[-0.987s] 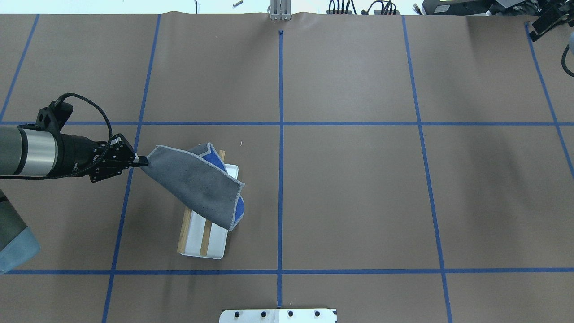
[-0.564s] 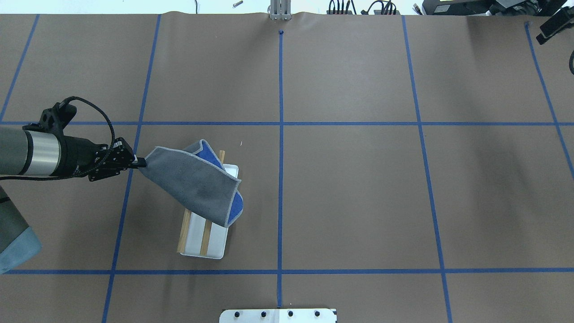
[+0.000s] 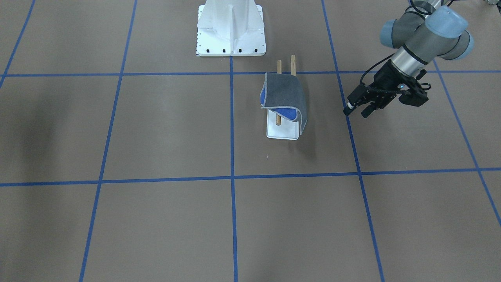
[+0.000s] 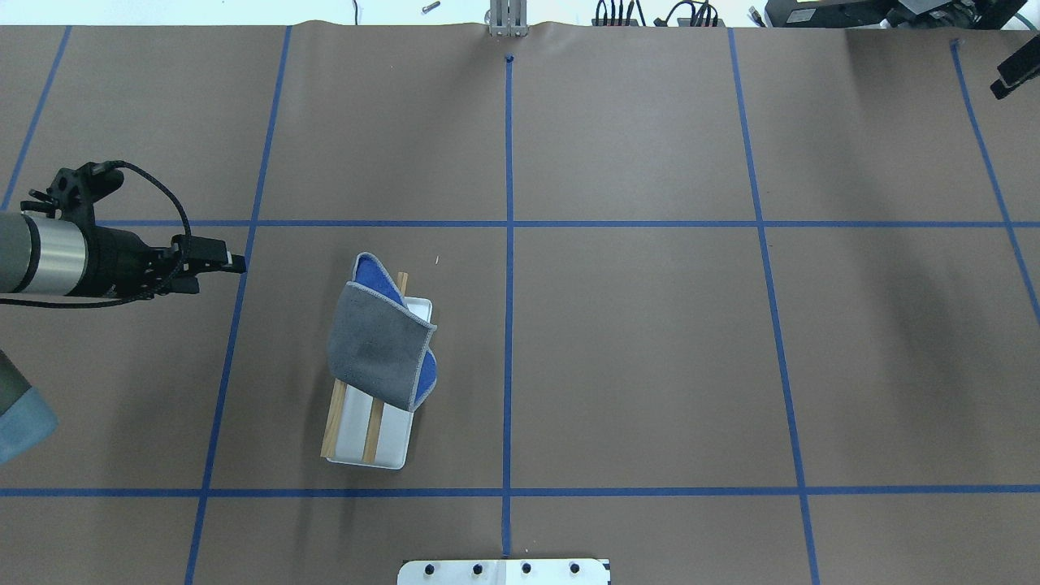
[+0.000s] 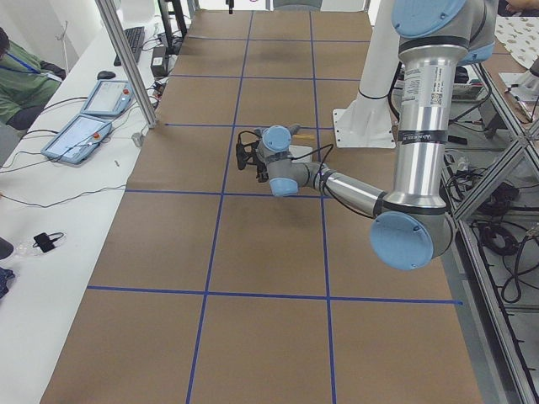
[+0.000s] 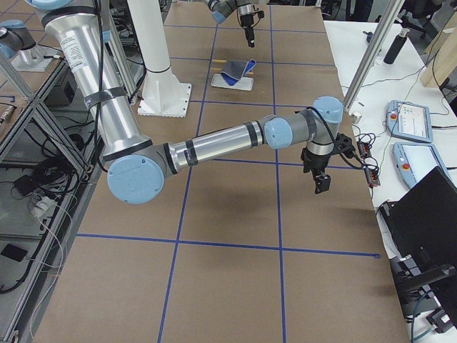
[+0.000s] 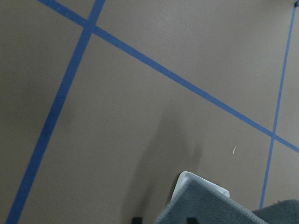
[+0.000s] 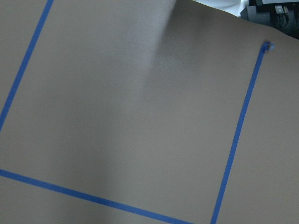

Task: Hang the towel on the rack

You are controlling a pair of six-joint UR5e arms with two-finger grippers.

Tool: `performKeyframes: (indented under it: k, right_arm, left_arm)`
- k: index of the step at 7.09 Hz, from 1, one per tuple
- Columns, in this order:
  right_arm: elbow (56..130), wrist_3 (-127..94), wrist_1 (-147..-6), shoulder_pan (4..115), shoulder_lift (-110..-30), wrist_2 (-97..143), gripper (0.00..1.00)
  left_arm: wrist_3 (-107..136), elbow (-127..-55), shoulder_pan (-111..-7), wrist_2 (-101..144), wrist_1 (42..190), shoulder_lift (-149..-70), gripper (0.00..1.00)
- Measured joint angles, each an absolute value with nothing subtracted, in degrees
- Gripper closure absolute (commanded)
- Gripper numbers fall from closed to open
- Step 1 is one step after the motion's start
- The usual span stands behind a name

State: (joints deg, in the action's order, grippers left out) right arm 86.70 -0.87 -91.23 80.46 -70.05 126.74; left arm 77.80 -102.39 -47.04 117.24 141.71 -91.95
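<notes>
The towel, grey side up with blue showing at its folds, lies draped over the far half of the rack's two brown rods, above the white base plate. It also shows in the front view and at the bottom of the left wrist view. My left gripper is open and empty, well to the left of the towel and apart from it; the front view shows its two fingers spread. My right gripper is at the far right edge, only partly visible; its state is unclear.
A white metal pedestal with black bolt holes stands at the near table edge, also in the front view. Blue tape lines grid the brown table. Operators' tablets and cables lie beyond the far edge.
My left gripper let go of the towel's corner and drew back to the left. The freed corner dropped and the towel now drapes on the rack. My right gripper moved further right.
</notes>
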Motion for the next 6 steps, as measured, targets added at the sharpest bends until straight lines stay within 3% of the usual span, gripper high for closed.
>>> performKeyframes:
  k: [6]
  right_arm:
    - [86.8, -0.6, -91.1, 83.4, -77.7, 129.0, 0.0]
  left_arm:
    - [6.7, -102.0, -75.4, 122.4, 97.3, -93.3, 0.01]
